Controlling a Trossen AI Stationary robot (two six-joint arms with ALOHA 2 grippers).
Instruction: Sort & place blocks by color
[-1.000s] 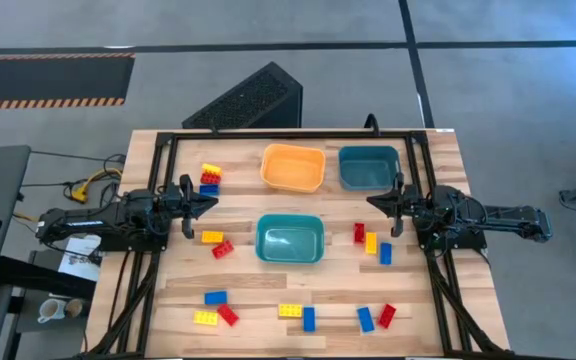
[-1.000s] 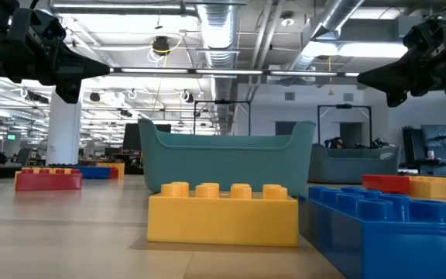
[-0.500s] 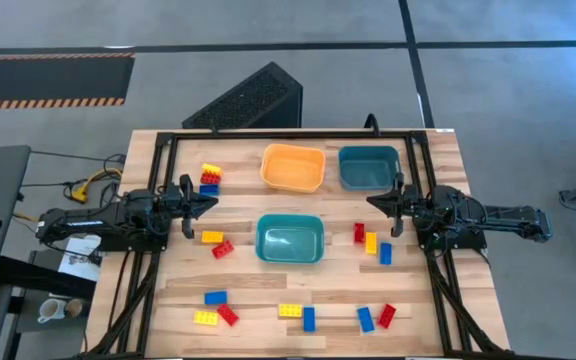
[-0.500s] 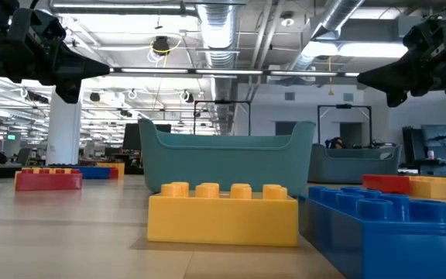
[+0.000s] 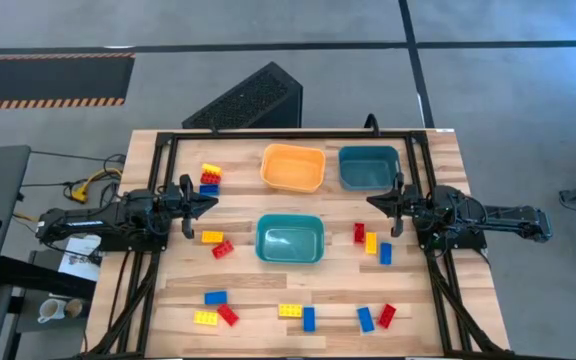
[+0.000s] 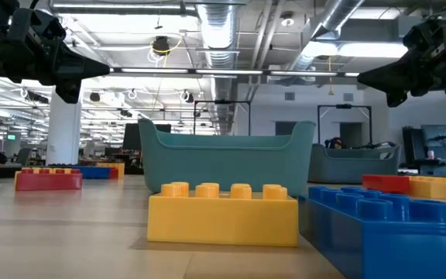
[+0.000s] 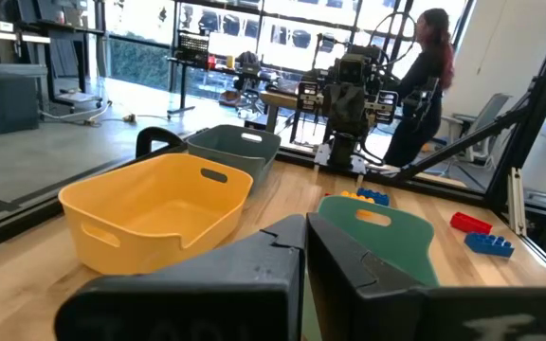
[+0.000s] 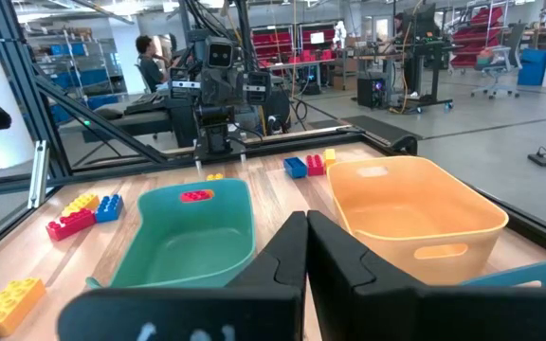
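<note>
Red, yellow and blue studded blocks lie flat on the wooden table in small groups: by the far left (image 5: 210,178), left of the middle bin (image 5: 217,243), right of it (image 5: 372,243), and several along the near edge (image 5: 298,315). A yellow block (image 6: 223,213) and a blue one (image 6: 393,232) fill the low view's foreground. My left gripper (image 5: 206,205) hovers shut over the table's left side, pointing right (image 7: 304,223). My right gripper (image 5: 372,203) hovers shut over the right side, pointing left (image 8: 306,220). Neither is over a block.
An orange bin (image 5: 293,167) and a teal bin (image 5: 369,167) stand at the far edge, and another teal bin (image 5: 290,240) stands mid-table. A black frame (image 5: 268,133) borders the table. People (image 7: 425,85) stand in the room beyond.
</note>
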